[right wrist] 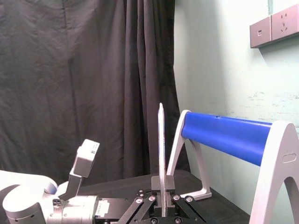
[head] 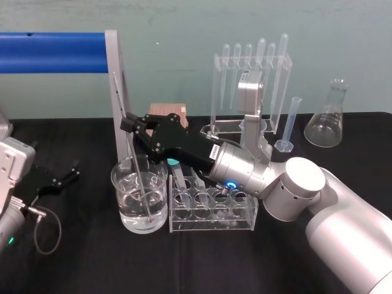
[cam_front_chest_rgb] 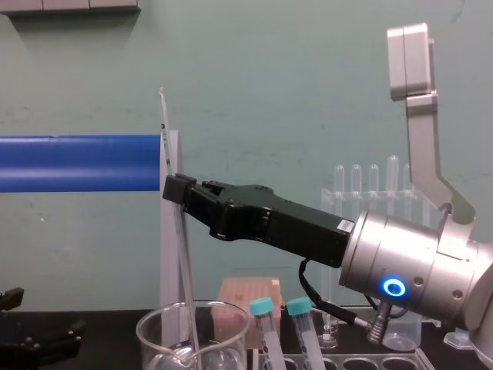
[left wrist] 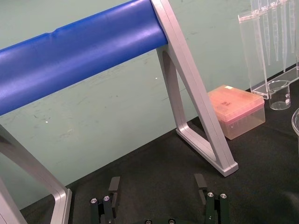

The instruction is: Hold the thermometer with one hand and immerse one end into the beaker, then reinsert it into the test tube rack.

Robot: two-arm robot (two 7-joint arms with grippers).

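**Thermometer dipped in beaker, held by right gripper**

Item 1. The right gripper (head: 131,124) (cam_front_chest_rgb: 176,190) is black, on a silver arm with a lit blue ring. It reaches in from 4 o'clock in the head view, across the top of the rack. Its two fingers are clamped on the thermometer at mid-length. In the right wrist view (right wrist: 163,183) the rod rises between the closed fingertips.

Item 2. The thermometer (head: 139,169) (cam_front_chest_rgb: 183,258) (right wrist: 161,140) is a long, thin clear rod. It is tilted, with its top leaning toward 11 o'clock in both the head and chest views. The lower end is inside the beaker, below the liquid line, near the bottom. The upper end stands against the grey frame post.

Item 3. The beaker (head: 116,179) (cam_front_chest_rgb: 152,338) is wide clear glass, part-filled with clear liquid. It stands at 9 o'clock of the rack, just beside it.

Item 4. The test tube rack (head: 211,222) is low and clear, with round holes on top, at table centre. It holds teal-capped tubes (cam_front_chest_rgb: 262,308).

Item 5. The left gripper (head: 61,176) (left wrist: 157,186) is parked low over the black tabletop (head: 202,263), well apart at 9 o'clock of the beaker. Its fingers are spread apart and hold nothing.

Item 6. Surroundings as seen from the rack:
- pipette stand (head: 252,86) at 12 o'clock
- measuring cylinder (head: 294,122) at 1 o'clock
- conical flask (head: 329,119) at 2 o'clock
- pinkish box (head: 168,111) at 11 o'clock
- blue bar (head: 52,52) on grey legs at 10 o'clock
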